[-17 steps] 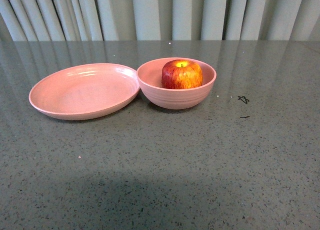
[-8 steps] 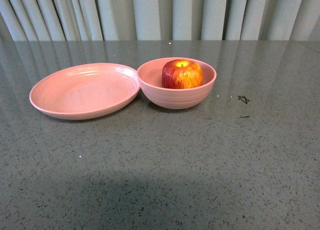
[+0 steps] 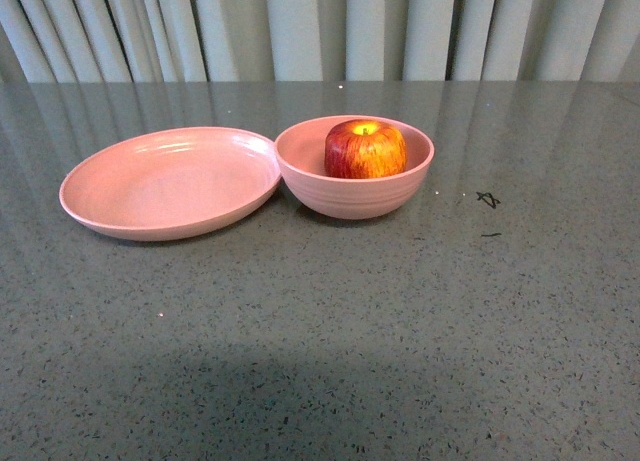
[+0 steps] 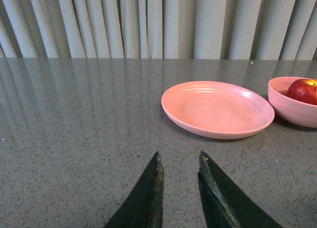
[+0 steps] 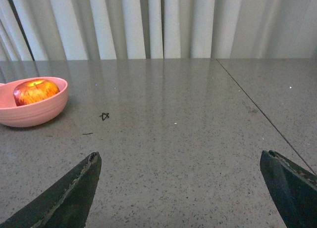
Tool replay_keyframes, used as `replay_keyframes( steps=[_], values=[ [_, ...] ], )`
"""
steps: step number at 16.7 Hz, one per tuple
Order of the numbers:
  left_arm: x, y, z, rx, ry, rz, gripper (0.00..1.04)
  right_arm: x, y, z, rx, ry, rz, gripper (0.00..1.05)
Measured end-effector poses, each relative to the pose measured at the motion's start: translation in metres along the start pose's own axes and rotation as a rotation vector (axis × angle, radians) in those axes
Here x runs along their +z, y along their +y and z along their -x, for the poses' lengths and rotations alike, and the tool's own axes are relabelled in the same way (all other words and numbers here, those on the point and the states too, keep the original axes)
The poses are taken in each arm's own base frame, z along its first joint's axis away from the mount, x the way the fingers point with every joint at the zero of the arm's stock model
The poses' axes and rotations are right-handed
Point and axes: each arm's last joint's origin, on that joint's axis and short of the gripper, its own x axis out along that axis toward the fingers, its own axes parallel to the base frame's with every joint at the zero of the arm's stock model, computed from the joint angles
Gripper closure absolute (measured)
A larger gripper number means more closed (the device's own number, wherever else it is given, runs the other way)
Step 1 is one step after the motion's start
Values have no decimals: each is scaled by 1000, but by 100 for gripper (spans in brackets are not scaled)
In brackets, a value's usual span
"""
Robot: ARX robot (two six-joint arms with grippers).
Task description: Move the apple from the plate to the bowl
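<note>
Front view: a round red apple with yellow streaks and a yellow-green stem hollow (image 3: pixel 365 149) sits upright inside the deep, ridged pink bowl (image 3: pixel 354 194), toward the bowl's 1 o'clock side. The wide, shallow pink plate (image 3: pixel 170 181) lies at the bowl's 9 o'clock, bare, its rim touching or just shy of the bowl's; the angle leaves that unclear. Both stand on the speckled grey table (image 3: pixel 330 341). Neither arm shows here, so the task looks done.

Left wrist view: the left end effector (image 4: pixel 179 161) hangs low over the table, jaws a narrow gap apart and holding nothing, well apart from the plate.

Right wrist view: the right end effector (image 5: pixel 181 161) is spread wide and empty, the bowl at its 10 o'clock.

The apple is probably firm, smooth and fairly slippery, moderately heavy; it is best gripped across its widest middle.
</note>
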Motion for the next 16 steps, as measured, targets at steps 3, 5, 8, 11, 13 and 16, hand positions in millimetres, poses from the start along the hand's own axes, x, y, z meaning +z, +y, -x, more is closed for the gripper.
replay_keyframes(
  steps=[3, 5, 8, 11, 13, 16],
  values=[
    [0, 0, 0, 0, 0, 0, 46, 0, 0, 0, 0, 0, 0, 7],
    [0, 0, 0, 0, 0, 0, 23, 0, 0, 0, 0, 0, 0, 7],
    [0, 0, 0, 0, 0, 0, 7, 0, 0, 0, 0, 0, 0, 7],
    [0, 0, 0, 0, 0, 0, 7, 0, 0, 0, 0, 0, 0, 7],
    [0, 0, 0, 0, 0, 0, 7, 0, 0, 0, 0, 0, 0, 7],
    [0, 0, 0, 0, 0, 0, 7, 0, 0, 0, 0, 0, 0, 7]
  ],
)
